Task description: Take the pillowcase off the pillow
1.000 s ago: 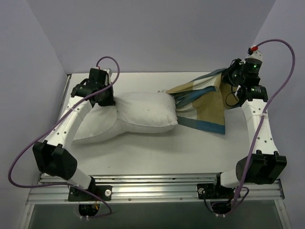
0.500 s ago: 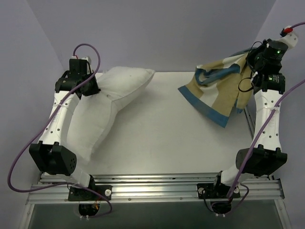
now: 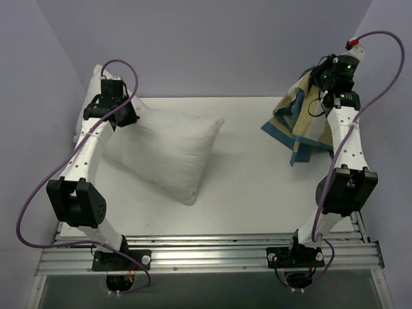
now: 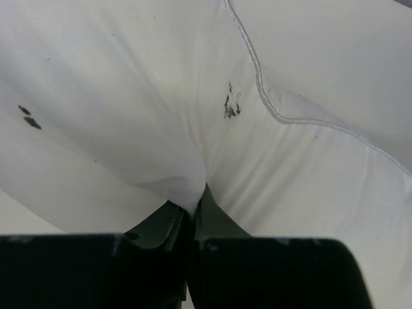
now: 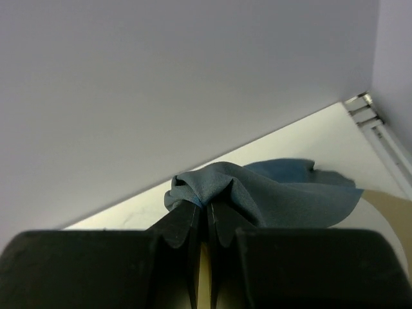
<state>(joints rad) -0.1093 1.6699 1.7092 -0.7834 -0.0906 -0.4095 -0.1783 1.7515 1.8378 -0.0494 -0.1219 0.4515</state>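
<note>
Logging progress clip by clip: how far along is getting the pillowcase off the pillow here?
Done: the pillowcase is fully off and hangs from the right tool, apart from the bare white pillow lying at the left of the table. In hand: the left tool pinches a fold of the pillow; the right is shut on blue cloth. Left: probably just letting both go.

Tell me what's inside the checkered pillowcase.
The blue-tan-cream fabric pillowcase hangs limp, with no bulge; the plump white pillow lies apart from it. Its inner folds are covered.
</note>
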